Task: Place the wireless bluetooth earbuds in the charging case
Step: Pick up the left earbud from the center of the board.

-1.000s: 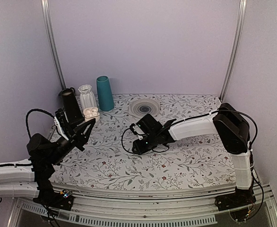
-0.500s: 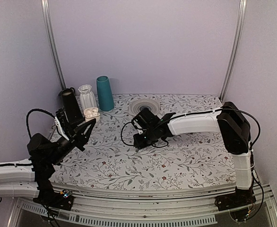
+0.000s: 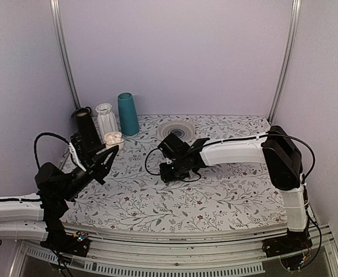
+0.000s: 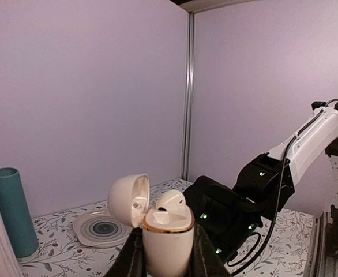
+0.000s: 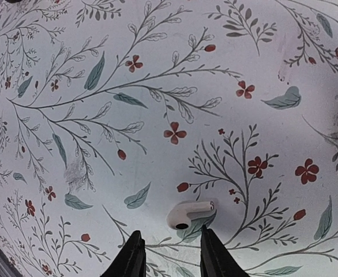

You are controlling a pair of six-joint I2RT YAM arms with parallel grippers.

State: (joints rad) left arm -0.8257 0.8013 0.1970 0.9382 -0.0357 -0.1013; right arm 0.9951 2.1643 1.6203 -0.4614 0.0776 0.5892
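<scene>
Charging case [image 4: 168, 231] held open on the left; loose earbud [image 5: 189, 214] on the cloth beneath the right arm.
Lid tipped back toward 10 o'clock, the case sits pinched between the fingers of the left gripper [image 4: 166, 261] at the table's far left, apparently lifted clear, with a seated earbud [image 4: 170, 199] in one well. The loose earbud lies flat on the floral tablecloth [image 5: 157, 86], at 12 o'clock just beyond the right gripper [image 5: 168, 258], whose fingers stand narrowly apart with nothing between them. Risks, as I judge them: so slim a gap may clip the glossy bud and flick it away, or pinch it by the stem so it twists. Carried toward 9 o'clock, a crooked bud could knock the seated one or nudge the lid shut.
</scene>
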